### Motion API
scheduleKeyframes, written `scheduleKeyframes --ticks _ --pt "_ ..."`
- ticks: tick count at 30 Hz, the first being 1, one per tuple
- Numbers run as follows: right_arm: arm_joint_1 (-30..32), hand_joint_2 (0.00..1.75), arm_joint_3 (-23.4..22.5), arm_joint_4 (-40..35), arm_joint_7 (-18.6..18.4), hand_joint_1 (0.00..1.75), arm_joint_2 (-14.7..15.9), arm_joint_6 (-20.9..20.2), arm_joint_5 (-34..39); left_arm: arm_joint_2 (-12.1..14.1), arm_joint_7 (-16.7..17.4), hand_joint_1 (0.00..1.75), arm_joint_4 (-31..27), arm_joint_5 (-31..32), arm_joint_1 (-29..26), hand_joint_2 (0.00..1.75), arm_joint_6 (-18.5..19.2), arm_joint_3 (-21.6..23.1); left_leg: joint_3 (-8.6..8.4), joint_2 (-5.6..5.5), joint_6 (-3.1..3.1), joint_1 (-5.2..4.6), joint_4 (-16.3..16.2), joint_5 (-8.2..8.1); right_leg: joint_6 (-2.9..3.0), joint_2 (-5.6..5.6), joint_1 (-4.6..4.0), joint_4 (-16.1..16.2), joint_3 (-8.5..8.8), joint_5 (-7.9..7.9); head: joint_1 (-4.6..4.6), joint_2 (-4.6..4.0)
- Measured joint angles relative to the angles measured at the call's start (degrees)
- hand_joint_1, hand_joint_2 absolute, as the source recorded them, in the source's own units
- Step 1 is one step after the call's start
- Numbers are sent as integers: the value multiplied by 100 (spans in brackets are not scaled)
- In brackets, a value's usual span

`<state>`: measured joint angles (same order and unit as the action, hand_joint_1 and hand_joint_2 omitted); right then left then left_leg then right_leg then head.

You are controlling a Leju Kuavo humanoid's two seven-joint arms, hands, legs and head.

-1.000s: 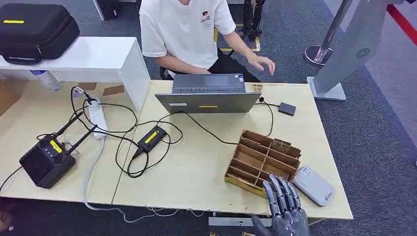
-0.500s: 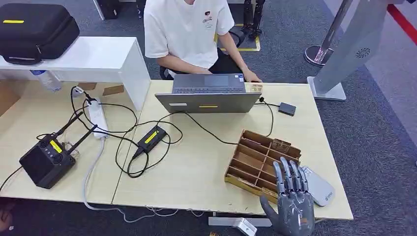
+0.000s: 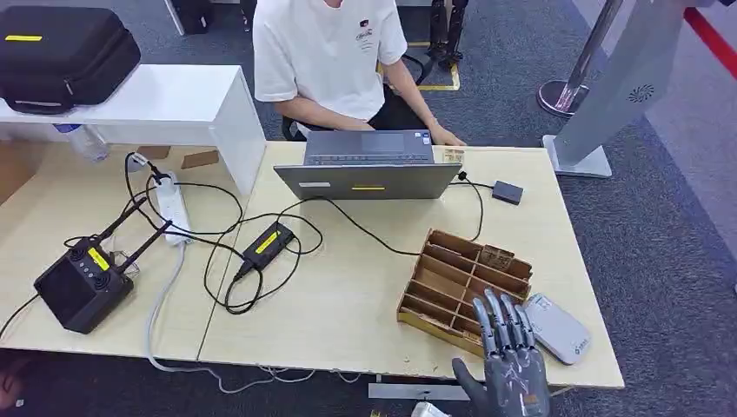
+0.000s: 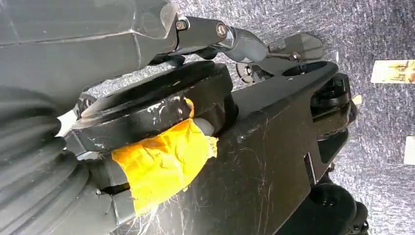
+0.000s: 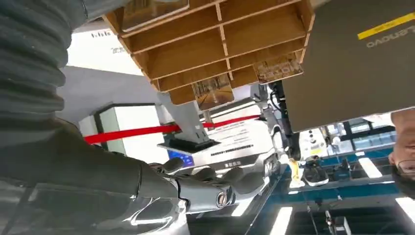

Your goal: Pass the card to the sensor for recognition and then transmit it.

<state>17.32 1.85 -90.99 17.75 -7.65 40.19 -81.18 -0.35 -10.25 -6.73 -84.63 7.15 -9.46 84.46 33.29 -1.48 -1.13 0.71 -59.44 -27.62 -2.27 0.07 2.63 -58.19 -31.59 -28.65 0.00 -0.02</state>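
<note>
The right robot hand (image 3: 511,369), fingers spread and holding nothing, hovers at the surface's (image 3: 348,295) near edge over the wooden divider tray (image 3: 465,280); the grey card sensor (image 3: 556,327) lies diagonally beside it.

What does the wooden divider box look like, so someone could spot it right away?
On the pale wooden table, look toward its near right corner, in front of the open laptop. The wooden divider box sits there, brown and split into compartments, unlike the smooth grey-white device beside it.

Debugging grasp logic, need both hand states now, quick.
Right hand: open, fingers spread, holding nothing, at the tray's near edge.
Left hand: cannot tell; the left wrist view doesn't show its fingers clearly.
</note>
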Motion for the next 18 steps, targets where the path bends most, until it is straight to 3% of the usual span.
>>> scheduleKeyframes --ticks 6,12,18 --pt "55 175 -702 233 860 0 -493 0 41 2 -2 0 0 -17 0 175 0 2 0 2 0 0 1 0 0 0 0 0 1 0 0 0" --pt "-91 175 -1335 654 1005 0 -793 0 -83 2 -2 0 0 -13 1 175 0 4 0 2 0 0 1 0 0 1 1 0 2 0 0 2" --pt "-305 175 -1791 999 1012 0 -898 0 -229 2 -2 0 0 -4 2 175 2 11 0 2 0 -1 0 0 0 1 1 0 1 1 0 0"
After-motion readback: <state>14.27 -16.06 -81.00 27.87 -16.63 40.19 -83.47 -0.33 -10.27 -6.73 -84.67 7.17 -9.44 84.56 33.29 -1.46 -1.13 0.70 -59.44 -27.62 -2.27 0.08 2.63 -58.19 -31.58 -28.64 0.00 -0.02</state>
